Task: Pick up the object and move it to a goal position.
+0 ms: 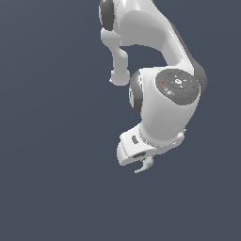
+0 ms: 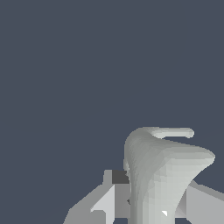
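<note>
Plain dark blue-grey backdrop (image 1: 47, 164), uniform, filling both views, no visible markings

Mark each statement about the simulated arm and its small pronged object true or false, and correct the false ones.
1. The object sits between the gripper fingers. True.
2. The object is bright red. False: it is pale grey-white.
3. In the wrist view the object has a curved prong at its end. True.
4. The object is larger than the robot's hand. False: in the exterior view it is much smaller.
5. Several other items lie around. False: only a plain dark background shows.
</note>
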Controlling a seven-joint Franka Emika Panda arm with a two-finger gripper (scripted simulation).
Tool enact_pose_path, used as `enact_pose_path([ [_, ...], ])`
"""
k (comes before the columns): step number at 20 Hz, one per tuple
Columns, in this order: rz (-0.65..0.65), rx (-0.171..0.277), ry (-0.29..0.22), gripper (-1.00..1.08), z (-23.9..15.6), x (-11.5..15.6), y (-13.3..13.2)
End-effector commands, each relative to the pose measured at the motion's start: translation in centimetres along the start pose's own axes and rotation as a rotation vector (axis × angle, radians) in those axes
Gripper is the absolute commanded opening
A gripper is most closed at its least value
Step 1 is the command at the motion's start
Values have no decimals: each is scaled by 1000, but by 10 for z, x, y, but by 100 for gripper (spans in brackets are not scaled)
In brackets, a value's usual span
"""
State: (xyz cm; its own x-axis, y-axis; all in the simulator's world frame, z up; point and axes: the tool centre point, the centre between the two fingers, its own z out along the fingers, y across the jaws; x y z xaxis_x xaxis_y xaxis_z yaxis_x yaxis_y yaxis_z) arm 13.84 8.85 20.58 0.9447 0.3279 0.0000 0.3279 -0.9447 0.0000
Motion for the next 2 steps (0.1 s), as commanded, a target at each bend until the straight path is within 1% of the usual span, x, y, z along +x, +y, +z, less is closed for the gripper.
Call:
enact_pose_path([
  [1, 0, 0, 0, -100, -1, 1, 0],
  [2, 0, 0, 0, -100, -1, 1, 0],
])
